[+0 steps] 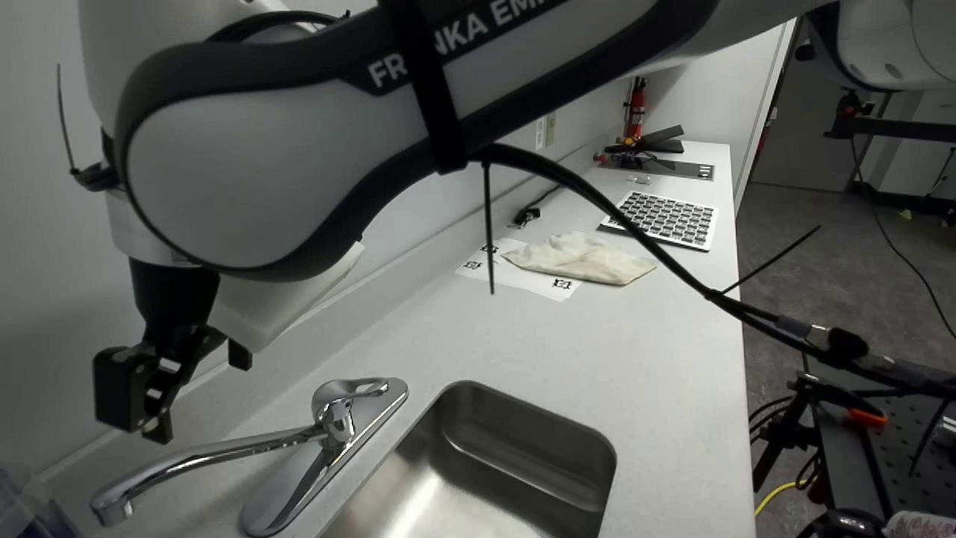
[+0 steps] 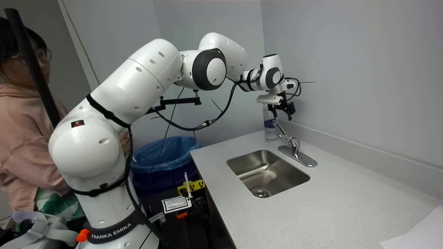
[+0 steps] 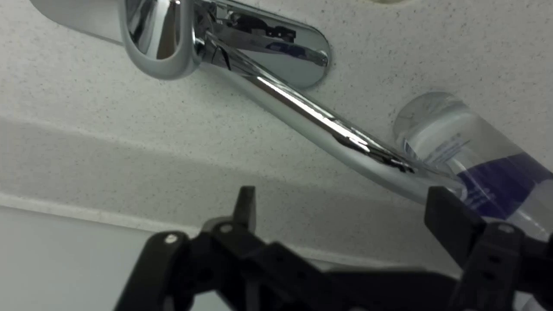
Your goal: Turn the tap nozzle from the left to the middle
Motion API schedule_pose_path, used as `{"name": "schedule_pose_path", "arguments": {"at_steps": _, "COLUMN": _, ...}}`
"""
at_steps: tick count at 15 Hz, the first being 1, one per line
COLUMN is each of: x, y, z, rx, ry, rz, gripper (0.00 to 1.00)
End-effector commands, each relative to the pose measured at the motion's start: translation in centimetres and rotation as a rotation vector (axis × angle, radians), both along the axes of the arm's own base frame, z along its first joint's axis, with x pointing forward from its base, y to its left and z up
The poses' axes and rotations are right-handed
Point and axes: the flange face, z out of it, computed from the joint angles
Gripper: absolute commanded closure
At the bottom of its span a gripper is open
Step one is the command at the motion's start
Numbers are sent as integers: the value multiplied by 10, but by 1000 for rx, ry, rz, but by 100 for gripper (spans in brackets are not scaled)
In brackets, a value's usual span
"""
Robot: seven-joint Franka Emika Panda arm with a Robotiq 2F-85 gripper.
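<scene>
The tap is chrome, with a long spout (image 1: 216, 450) on an oval base plate (image 1: 299, 478). The spout points away from the steel sink (image 1: 448, 501), with its tip close to the bottle. The spout also shows in an exterior view (image 2: 281, 129) and in the wrist view (image 3: 311, 116). My gripper (image 1: 198, 394) is open and empty, above the spout and toward the wall. In the wrist view, my gripper (image 3: 341, 207) has its fingers wide apart over the back ledge. The right finger overlaps the spout's tip in the picture; no contact shows. My gripper (image 2: 282, 114) looks small in an exterior view.
A clear water bottle (image 2: 270, 129) with a purple label stands beside the spout's tip; it also shows in the wrist view (image 3: 497, 181). The wall (image 2: 346, 86) rises close behind the tap. A cloth (image 1: 579, 258) and a black-and-white board (image 1: 665, 218) lie farther along the counter.
</scene>
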Motion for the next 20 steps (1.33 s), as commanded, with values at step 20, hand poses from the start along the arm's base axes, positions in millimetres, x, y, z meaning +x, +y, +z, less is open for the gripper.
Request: {"name": "schedule_pose_path", "arguments": {"at_steps": 20, "x": 13, "y": 17, "z": -52, "rx": 171, "ry": 75, "rz": -20, "gripper": 0}}
